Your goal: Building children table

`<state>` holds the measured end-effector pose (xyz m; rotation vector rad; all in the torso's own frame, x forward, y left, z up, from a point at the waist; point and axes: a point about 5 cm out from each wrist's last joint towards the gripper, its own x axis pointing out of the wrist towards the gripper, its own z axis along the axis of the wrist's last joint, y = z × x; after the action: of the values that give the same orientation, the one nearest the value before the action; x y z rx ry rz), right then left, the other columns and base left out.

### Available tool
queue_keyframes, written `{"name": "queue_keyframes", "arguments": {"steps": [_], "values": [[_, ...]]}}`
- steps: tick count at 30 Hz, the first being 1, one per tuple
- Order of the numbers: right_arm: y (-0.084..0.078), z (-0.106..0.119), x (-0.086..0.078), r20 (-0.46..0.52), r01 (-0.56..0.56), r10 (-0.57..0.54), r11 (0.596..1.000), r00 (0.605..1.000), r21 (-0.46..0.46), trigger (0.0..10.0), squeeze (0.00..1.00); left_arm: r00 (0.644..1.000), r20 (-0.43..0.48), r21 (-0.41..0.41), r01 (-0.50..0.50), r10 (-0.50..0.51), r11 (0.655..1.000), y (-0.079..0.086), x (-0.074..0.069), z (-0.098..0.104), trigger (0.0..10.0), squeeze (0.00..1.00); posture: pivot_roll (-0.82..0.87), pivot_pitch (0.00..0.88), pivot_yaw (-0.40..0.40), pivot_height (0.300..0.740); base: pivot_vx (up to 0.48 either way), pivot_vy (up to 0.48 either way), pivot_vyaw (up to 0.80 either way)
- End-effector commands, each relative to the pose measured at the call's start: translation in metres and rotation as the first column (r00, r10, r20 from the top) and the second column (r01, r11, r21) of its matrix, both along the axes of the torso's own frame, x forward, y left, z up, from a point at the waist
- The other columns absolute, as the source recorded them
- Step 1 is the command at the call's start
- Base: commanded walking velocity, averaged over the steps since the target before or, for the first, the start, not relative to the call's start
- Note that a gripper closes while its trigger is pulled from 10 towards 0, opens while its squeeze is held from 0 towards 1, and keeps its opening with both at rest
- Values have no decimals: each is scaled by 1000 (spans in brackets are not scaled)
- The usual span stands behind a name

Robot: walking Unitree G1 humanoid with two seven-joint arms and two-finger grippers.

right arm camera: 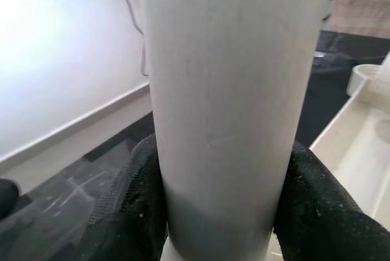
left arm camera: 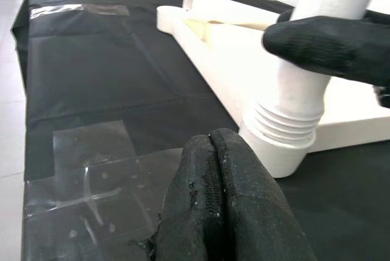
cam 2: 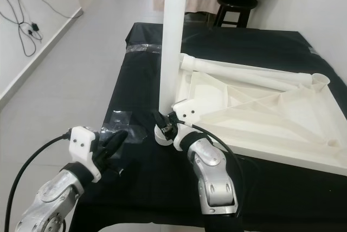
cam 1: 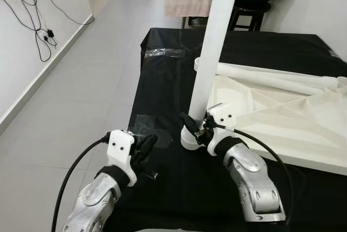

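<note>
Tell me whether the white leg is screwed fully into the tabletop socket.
Not fully: white leg stands upright, threads still exposed above the socket.

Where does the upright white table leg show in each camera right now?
Left eye: upright leg, centre, right gripper at its base.
Right eye: left of centre.
Left wrist: upper right, threads above the corner socket.
Right wrist: centre, between the fingers.
Shared landmark: black table cover.

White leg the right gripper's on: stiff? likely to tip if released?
The white leg looks like a rigid, probably light plastic tube. Its threads still show above the corner socket, so it may lean if the right gripper lets go. The smooth surface could slip.
</note>
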<state>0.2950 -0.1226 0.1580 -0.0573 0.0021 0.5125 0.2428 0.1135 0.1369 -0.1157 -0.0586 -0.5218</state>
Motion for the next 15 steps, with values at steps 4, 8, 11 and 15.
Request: {"name": "queue_keyframes", "arguments": {"steps": [4, 8, 11, 15], "values": [[-10, 13, 10, 14, -191, 191, 973, 981, 126, 10000, 1000, 1000, -15, 15, -9, 10, 1000, 1, 4, -5, 10000, 0, 10, 126, -13, 740, 0, 0, 0], [-14, 20, 14, 28, -297, 296, 948, 955, 112, 10000, 0, 1000, -17, 18, -2, 2, 1000, -1, 6, -5, 10000, 0, 19, 121, -16, 740, 0, 0, 0], [-20, 22, 20, 17, -406, 405, 913, 914, 49, 10000, 0, 1000, -18, 20, 4, -3, 1000, -3, 9, -5, 10000, 0, 22, 114, -14, 740, 0, 0, 0], [-23, 26, 26, -7, -542, 542, 840, 840, 36, 10000, 0, 1000, -20, 18, -1, 1, 1000, -3, 10, -6, 10000, 0, 24, 110, -13, 740, 0, 0, 0]]}}
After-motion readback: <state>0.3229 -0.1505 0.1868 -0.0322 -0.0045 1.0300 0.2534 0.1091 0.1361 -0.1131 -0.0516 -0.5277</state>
